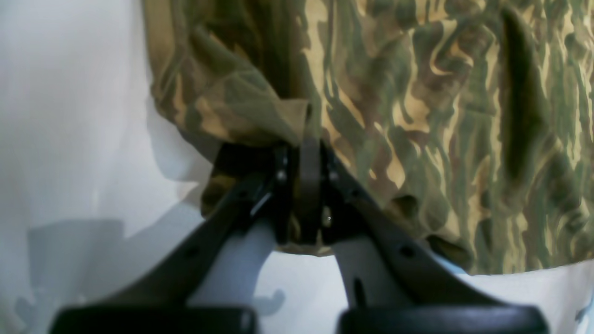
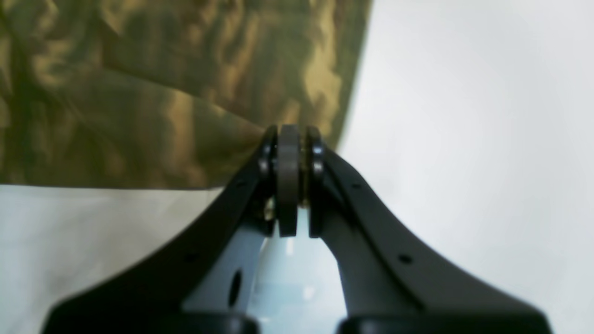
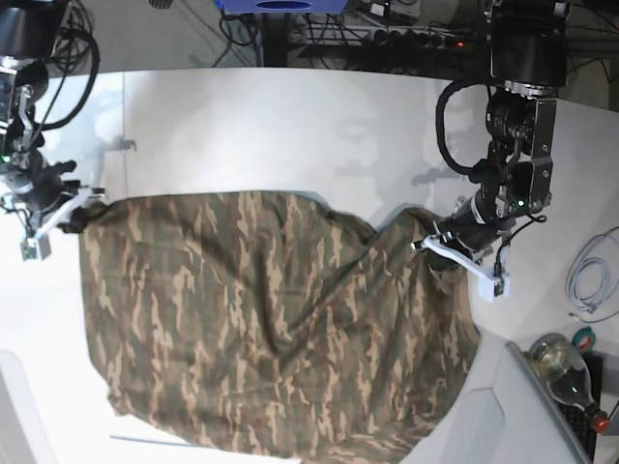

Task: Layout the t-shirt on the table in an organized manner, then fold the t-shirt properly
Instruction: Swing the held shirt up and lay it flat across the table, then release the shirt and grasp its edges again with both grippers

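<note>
we see the white table [image 3: 290, 135] with cables and equipment behind its far edge, and the t-shirt [image 3: 271, 329] spread across its near half, rumpled toward one side. the left pincer [image 1: 310, 153] is clamped on a bunched fold at the shirt's edge. the right pincer [image 2: 290, 148] is closed on the opposite corner, the cloth drawn taut from it.

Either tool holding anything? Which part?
Both hold the t-shirt: left tool and right tool are each shut on a far corner of the fabric edge.
</note>
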### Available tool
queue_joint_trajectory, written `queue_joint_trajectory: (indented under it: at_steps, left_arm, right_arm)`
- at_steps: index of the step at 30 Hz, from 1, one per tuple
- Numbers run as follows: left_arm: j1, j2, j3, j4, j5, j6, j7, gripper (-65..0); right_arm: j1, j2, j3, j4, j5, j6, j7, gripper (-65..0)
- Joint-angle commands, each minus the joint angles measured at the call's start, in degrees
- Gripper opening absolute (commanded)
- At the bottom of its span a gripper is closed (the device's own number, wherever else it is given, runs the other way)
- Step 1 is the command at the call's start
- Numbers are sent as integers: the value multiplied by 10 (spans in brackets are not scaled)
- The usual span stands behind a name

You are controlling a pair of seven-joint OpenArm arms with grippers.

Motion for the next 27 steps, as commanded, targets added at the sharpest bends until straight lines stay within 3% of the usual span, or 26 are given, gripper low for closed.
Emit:
queue_joint_trajectory:
  at_steps: [1, 3, 5, 6, 10, 12, 16, 19, 21, 24, 25, 27]
  left_arm:
    - [-5, -9, -3, 13, -3, -1, -9, -650]
    - [-4, -17, -3, 16, -3, -1, -5, -650]
    - [-2, -19, -3, 16, -3, -1, -5, -650]
    - [6, -20, -8, 16, -3, -1, -5, -584]
    - [35, -41, -28, 58, -4, -1, -5, -148]
    - [53, -50, -38, 99, -5, -1, -5, 0]
    - [85, -65, -69, 194, -4, -1, -8, 0]
    - [30, -59, -76, 189, -4, -1, -8, -18]
    - [-31, -52, -61, 132, -1, -1, -8, -197]
    - [-159, -32, -2, -22, 73, -1, -10, -629]
    - [-194, -20, 17, -74, 105, -1, -13, -650]
    - [-255, 8, 63, -190, 183, -1, -56, -650]
  right_arm:
    - [8, 6, 2, 9, 6, 1, 14, -642]
    - [6, 7, 2, 11, 6, 0, 13, -627]
    - [6, 7, 2, 12, 6, -1, -5, -552]
    - [6, 7, 2, 18, 6, -1, -19, -501]
    - [-20, -6, 32, 95, 7, -1, -47, -275]
    - [-37, -23, 43, 155, 7, -1, -49, -212]
    - [-82, -54, 23, 277, 9, -1, -49, -206]
    - [-79, -79, -37, 273, 6, -1, -49, -236]
    - [-64, -90, -69, 243, 6, -1, -49, -336]
    - [-33, -106, -83, 177, 6, -1, -49, -588]
    - [-24, -114, -82, 158, 6, -1, -49, -647]
    - [-7, -120, -61, 118, 6, -1, -48, -641]
